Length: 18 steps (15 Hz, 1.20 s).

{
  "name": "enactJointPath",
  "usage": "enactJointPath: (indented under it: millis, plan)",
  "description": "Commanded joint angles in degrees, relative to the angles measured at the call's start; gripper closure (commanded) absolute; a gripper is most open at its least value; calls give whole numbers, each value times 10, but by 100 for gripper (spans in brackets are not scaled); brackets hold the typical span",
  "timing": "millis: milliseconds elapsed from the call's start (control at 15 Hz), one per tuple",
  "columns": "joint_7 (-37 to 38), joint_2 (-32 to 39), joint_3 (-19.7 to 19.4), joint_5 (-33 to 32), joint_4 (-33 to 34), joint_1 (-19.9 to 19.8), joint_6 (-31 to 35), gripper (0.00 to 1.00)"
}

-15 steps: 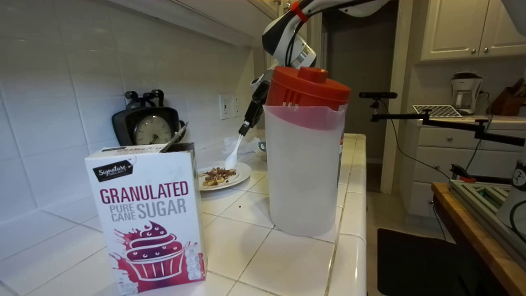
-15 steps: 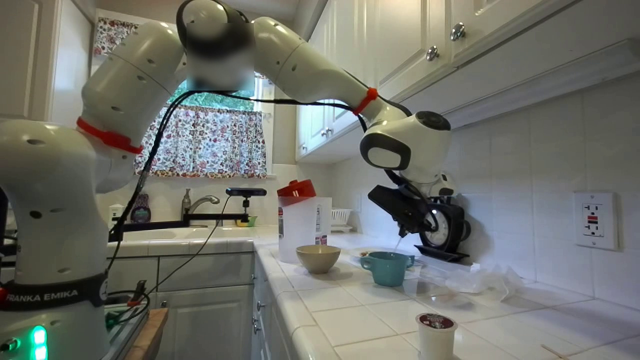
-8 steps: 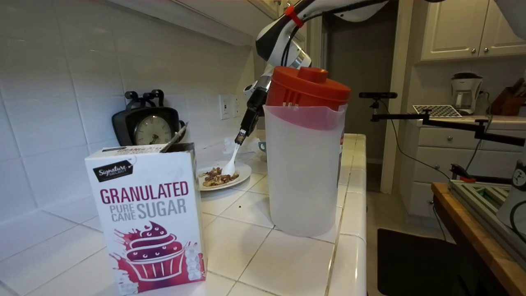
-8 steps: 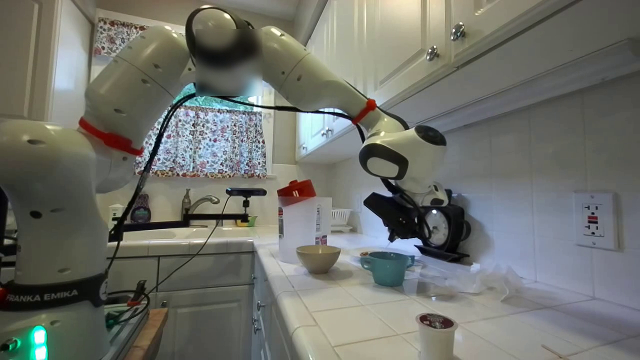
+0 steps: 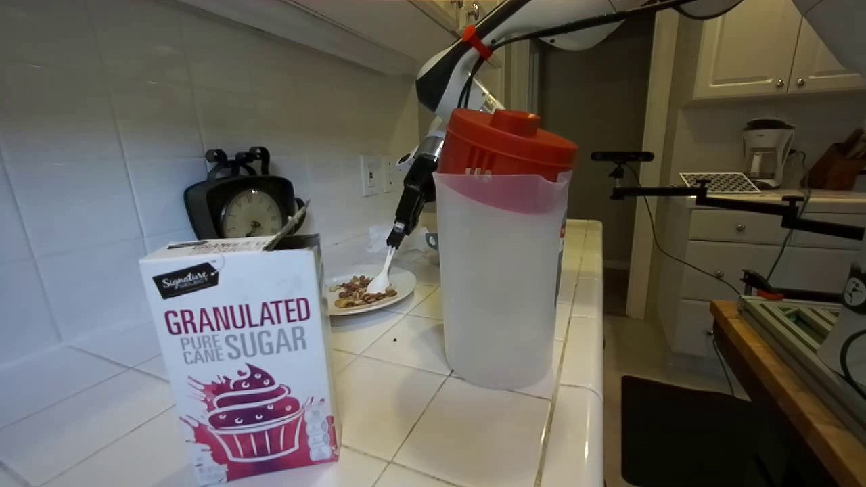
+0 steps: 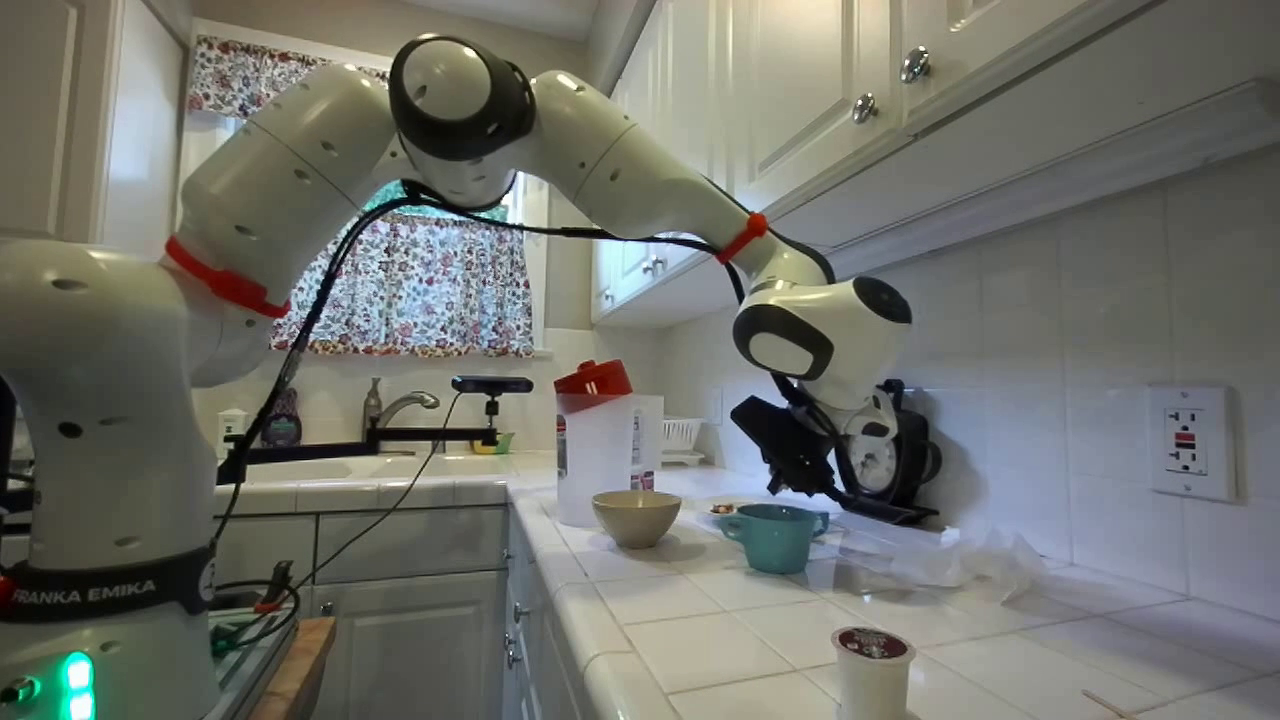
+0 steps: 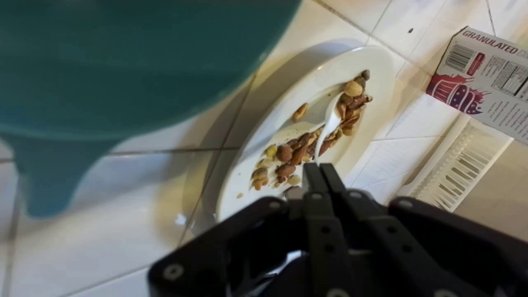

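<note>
My gripper (image 7: pixel 320 167) is shut on the handle of a white plastic spoon (image 7: pixel 331 117). The spoon slants down, and its bowl sits among mixed nuts (image 7: pixel 297 152) on a white oval plate (image 7: pixel 377 62). In an exterior view the gripper (image 5: pixel 392 240) is above the plate (image 5: pixel 404 284), with the spoon (image 5: pixel 380 281) at the right part of the nuts (image 5: pixel 355 292). A teal two-handled cup (image 7: pixel 123 62) is close to the wrist camera, left of the plate. In an exterior view this cup (image 6: pixel 780 540) stands in front of the gripper and hides the spoon.
A sugar box (image 5: pixel 243 365) and a pitcher with a tilted red lid (image 5: pixel 500 284) stand on the counter. A beige bowl (image 6: pixel 636 520), crumpled plastic (image 6: pixel 980 565) and a coffee pod (image 6: pixel 872 670) are there too. A black clock scale (image 5: pixel 243 203) stands by the wall.
The arm and gripper have moved lower. The spoon's bowl has come down from above the plate into the nuts. The gripper has stayed shut on the spoon.
</note>
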Motion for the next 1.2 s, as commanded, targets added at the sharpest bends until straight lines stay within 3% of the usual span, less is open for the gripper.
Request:
enactJointPath:
  millis: [0, 1133]
  plan:
    - [41, 37, 7, -7, 47, -14, -38, 99]
    - [187, 165, 21, 18, 201, -61, -162, 99]
